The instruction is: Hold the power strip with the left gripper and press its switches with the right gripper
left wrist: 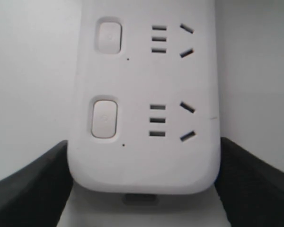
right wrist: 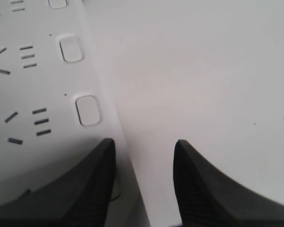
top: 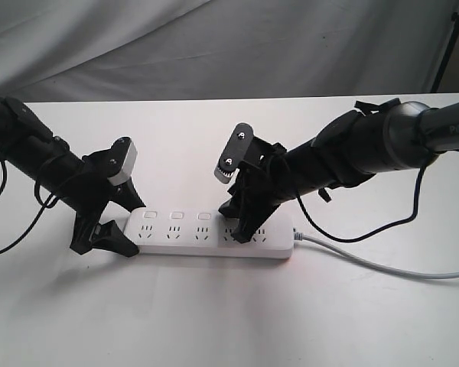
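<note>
Looks like the left gripper (top: 122, 228) is clamped across the power strip (top: 206, 238) at its 9 o'clock end, good anchor. The right gripper (right wrist: 144, 144) is partly open, empty, one finger over the switches (top: 177, 216) row: I'd push straight down, centred. Strip's long, white, round-ended, lying 9-to-3 across the table (top: 214, 321), grey cable (top: 352, 258) leaving at 3.

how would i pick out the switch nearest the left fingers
A long white strip lies on the white table. Follow it to the end between the left fingers, away from the grey cable. The switch is the last square button in the row, with only one neighbour.
</note>
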Available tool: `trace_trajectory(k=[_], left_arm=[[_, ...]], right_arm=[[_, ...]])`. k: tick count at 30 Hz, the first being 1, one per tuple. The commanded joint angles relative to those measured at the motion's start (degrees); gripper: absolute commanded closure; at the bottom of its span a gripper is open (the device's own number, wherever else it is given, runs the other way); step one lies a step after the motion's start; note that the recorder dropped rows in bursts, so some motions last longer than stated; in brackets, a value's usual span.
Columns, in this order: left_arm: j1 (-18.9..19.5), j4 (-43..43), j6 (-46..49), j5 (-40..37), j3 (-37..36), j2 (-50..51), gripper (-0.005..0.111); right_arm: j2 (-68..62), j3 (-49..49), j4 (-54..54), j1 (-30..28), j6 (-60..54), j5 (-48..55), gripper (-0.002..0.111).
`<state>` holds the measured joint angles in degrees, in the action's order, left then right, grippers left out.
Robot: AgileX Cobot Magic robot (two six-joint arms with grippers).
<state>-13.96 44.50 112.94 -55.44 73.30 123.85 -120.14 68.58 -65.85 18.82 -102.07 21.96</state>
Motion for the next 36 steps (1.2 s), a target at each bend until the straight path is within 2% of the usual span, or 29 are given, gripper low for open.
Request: trace_trajectory(k=[1,16,20,36], left_arm=[[0.0,0.0,-0.2,-0.1,0.3,-0.3,0.05],[0.0,0.0,-0.2,-0.1,0.3,-0.3,0.05],[0.0,0.0,-0.2,-0.1,0.3,-0.3,0.05],[0.0,0.0,-0.2,-0.1,0.3,-0.3,0.05]], right_arm=[[-0.2,-1.4,3.6,0.0,-0.7,0.1,0.069],[10.4,-1.5,3.8,-1.4,0.0,1.2,0.069],[10.8,-3.8,3.8,-4.7,0.4,3.0,0.069],[7.7,-5.5,3.8,-4.8,-0.1,-0.4,0.069]])
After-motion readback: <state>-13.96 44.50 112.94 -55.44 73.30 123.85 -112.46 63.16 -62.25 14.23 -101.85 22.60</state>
